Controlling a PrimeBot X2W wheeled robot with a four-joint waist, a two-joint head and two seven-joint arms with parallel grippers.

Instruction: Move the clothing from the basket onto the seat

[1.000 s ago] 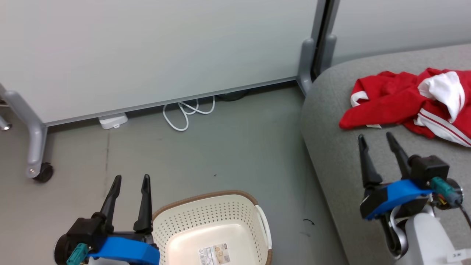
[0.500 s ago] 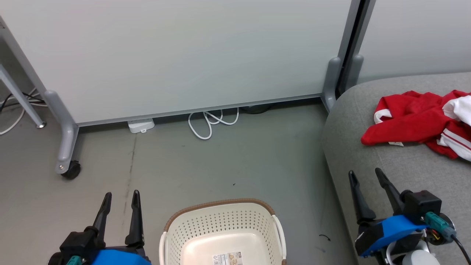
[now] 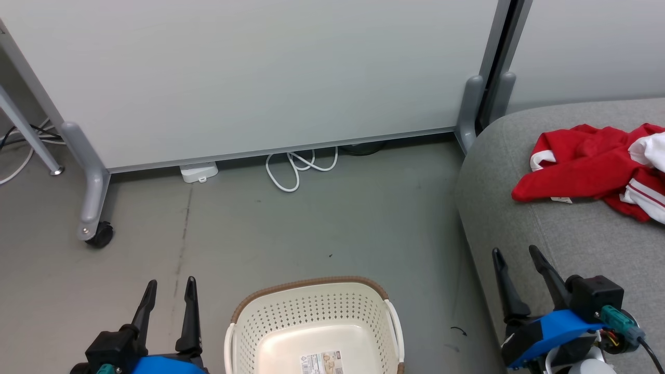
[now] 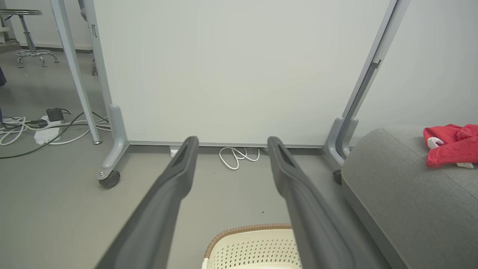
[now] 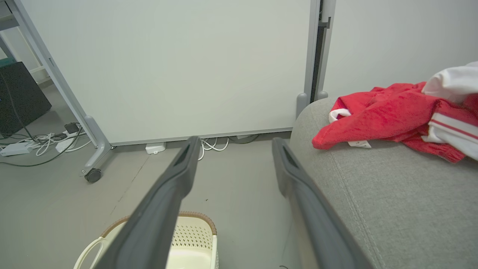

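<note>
Hovering empty: left gripper (image 3: 171,281) lower left, right gripper (image 3: 514,251) lower right, both spread wide.
The clothing (image 3: 587,169) lies heaped on the seat (image 3: 519,228) at right; the basket (image 3: 306,283), bottom centre, is bare to its label (image 3: 321,362), so the job looks still to be done and nothing is held yet.

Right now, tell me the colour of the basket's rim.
Brown, with a woven look, around the cream basket; the rim shows best in the head view.
</note>
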